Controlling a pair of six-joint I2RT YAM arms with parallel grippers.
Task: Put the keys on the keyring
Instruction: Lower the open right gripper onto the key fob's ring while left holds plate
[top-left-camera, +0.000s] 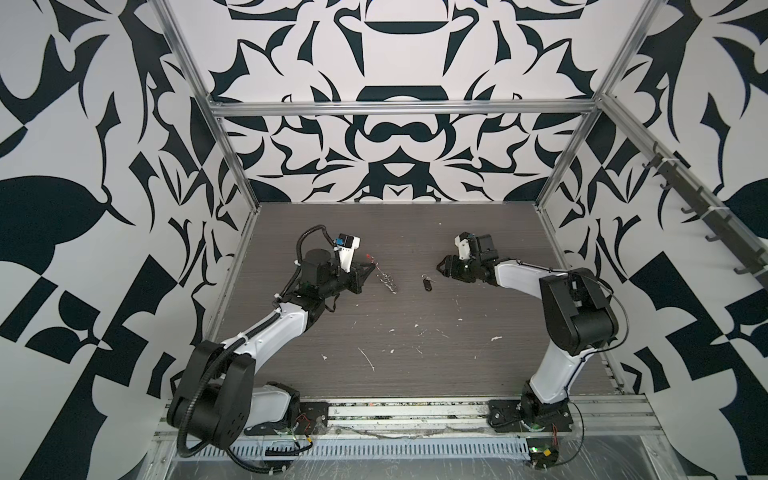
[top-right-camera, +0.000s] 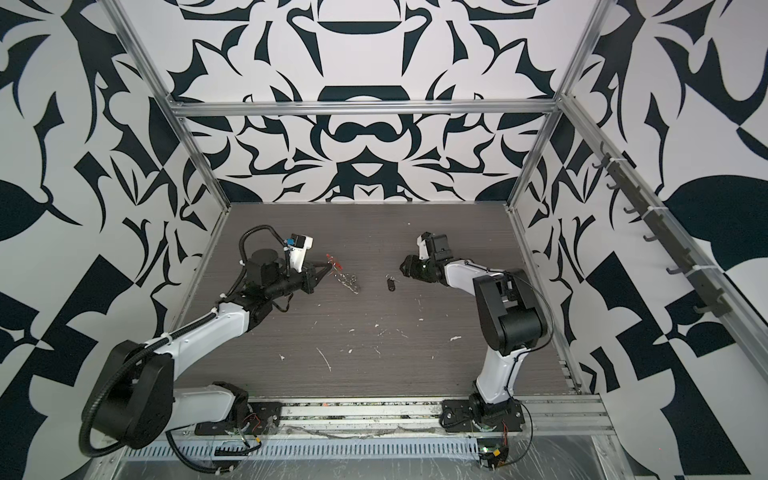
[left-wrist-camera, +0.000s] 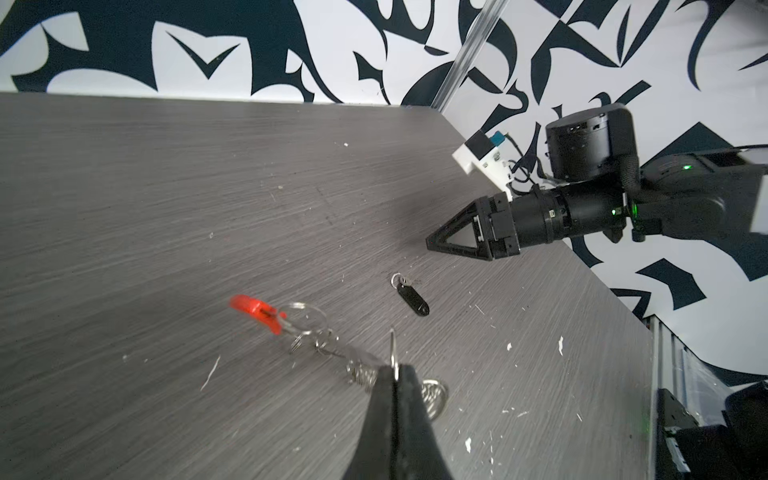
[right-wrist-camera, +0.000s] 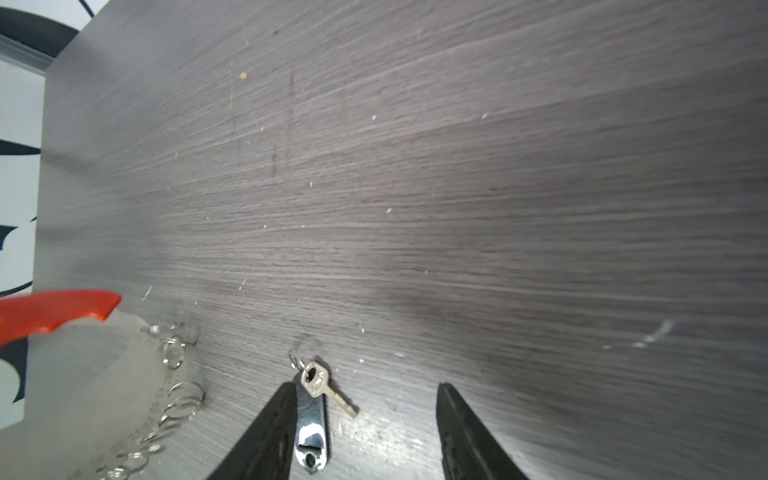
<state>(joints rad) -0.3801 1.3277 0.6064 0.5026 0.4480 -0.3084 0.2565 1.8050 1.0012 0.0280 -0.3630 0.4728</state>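
The table (top-left-camera: 415, 340) is dark grey with a fine wood grain. It has many small white marks (top-left-camera: 368, 358) and scratches, most of them in the near half. On three sides stand walls (top-left-camera: 395, 145) with a big black and white pattern. A silver metal frame (top-left-camera: 399, 107) runs along the corners and across the far wall. On the right wall there is a sloping rail (top-left-camera: 698, 216) with dark hooks.

The keyring (top-left-camera: 386, 280) is held up off the table, a little left of the middle. Its red part (top-left-camera: 371, 258) is at the far end, and the chain of silver rings runs toward the near right. The left gripper (left-wrist-camera: 395, 374) comes in from the left with its fingers pressed together, pinching one thin ring of the keyring.

The key (top-left-camera: 427, 284) lies flat on the table, to the right of the keyring and apart from it. The right gripper (right-wrist-camera: 361, 388) is low over the key with its fingers spread. In the right wrist view the key is just beside one finger (right-wrist-camera: 274, 415); I cannot tell if they touch. The other finger is well apart from it.
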